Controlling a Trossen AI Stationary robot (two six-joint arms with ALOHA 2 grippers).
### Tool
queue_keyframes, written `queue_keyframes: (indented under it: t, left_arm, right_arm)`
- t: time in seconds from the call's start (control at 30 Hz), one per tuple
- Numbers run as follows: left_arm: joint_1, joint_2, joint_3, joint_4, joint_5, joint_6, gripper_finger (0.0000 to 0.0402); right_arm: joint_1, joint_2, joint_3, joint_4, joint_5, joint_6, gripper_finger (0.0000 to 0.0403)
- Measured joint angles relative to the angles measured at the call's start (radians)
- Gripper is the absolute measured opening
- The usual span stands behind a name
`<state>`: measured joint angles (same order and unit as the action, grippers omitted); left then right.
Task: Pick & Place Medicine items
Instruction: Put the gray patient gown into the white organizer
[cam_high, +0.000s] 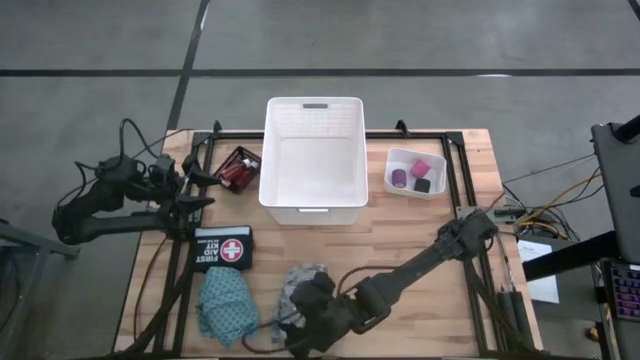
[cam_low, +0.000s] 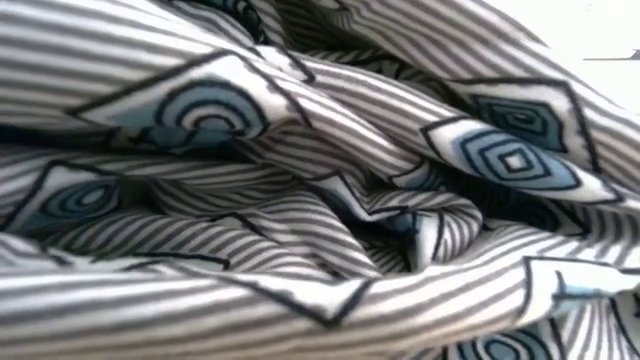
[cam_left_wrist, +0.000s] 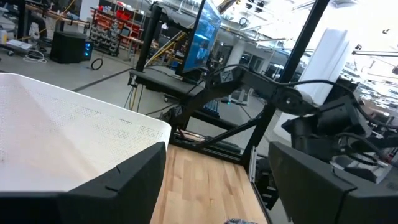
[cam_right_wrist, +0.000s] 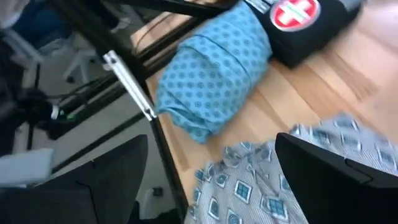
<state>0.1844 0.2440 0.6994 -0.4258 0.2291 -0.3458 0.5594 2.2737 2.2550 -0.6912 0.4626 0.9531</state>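
The grey patterned cloth (cam_high: 302, 283) lies bunched on the table near its near edge and fills the low view (cam_low: 320, 180). My right gripper (cam_right_wrist: 211, 144) is open over its near part (cam_right_wrist: 267, 186), one finger on each side. The teal cloth (cam_high: 225, 305) lies folded to the grey cloth's left (cam_right_wrist: 211, 68). Red bottles with white caps (cam_high: 238, 168) lie in a dark tray left of the white basket (cam_high: 312, 108). Purple, pink and black rolls sit in a small white tub (cam_high: 415, 172). My left gripper (cam_left_wrist: 217, 149) is open, in the air near the table's left edge (cam_high: 203, 203). My right gripper comes at the grey cloth from above, slanting from the table's right. Its open fingers (cam_right_wrist: 336, 180) stand over the crumpled cloth, which lies slack on the table. Whether the fingers touch it, I cannot tell.
A black first-aid pouch (cam_high: 222, 245) lies just beyond the teal cloth. The white basket stands in the middle of the far half. Black frame bars run along the table's left (cam_right_wrist: 134, 87) and right sides. Bare wood (cam_high: 400, 235) lies between basket and cloths.
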Motion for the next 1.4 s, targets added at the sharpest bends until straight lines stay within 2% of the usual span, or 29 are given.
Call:
queue_keyframes:
  t: [0.1, 0.2, 0.33, 0.47, 0.6, 0.73, 0.93, 1.13, 1.33, 1.4]
  left_arm:
    - [0.0, 0.0, 0.0, 0.0, 0.0, 0.0, 0.0289]
    - [0.0, 0.0, 0.0, 0.0, 0.0, 0.0, 0.0289]
    - [0.0, 0.001, 0.0, -0.001, 0.0, 0.0, 0.0289]
    - [0.0, 0.002, 0.0, -0.002, 0.0, 0.0, 0.0289]
    - [0.0, 0.002, 0.0, -0.006, 0.0, 0.0, 0.0289]
    - [0.0, 0.002, 0.0, -0.006, 0.0, 0.0, 0.0289]
    - [0.0, 0.002, 0.0, -0.007, 0.0, 0.0, 0.0289]
    - [0.0, 0.002, 0.0, -0.009, 0.0, 0.0, 0.0289]
    - [0.0, 0.002, 0.0, -0.044, 0.0, 0.0, 0.0289]
    - [0.0, 0.002, 0.0, -0.058, 0.0, -0.001, 0.0289]
  right_arm:
    - [-0.008, 0.045, 0.102, -0.106, 0.008, 0.159, 0.0348]
    - [-0.019, 0.042, 0.08, -0.118, 0.011, 0.332, 0.0348]
    - [-0.038, 0.043, 0.051, -0.117, 0.007, 0.435, 0.0348]
    - [-0.046, 0.041, 0.04, -0.122, 0.001, 0.473, 0.0348]
    - [-0.042, 0.041, 0.03, -0.111, 0.014, 0.438, 0.0348]
    - [-0.014, 0.025, 0.03, -0.072, 0.068, 0.303, 0.0347]
    - [0.046, 0.022, 0.03, -0.094, 0.176, 0.288, 0.0336]
    - [0.085, -0.01, 0.008, -0.124, 0.234, 0.248, 0.033]
    - [0.104, -0.061, -0.066, -0.106, 0.246, 0.144, 0.0329]
    - [0.101, -0.083, -0.109, -0.038, 0.231, 0.031, 0.0329]
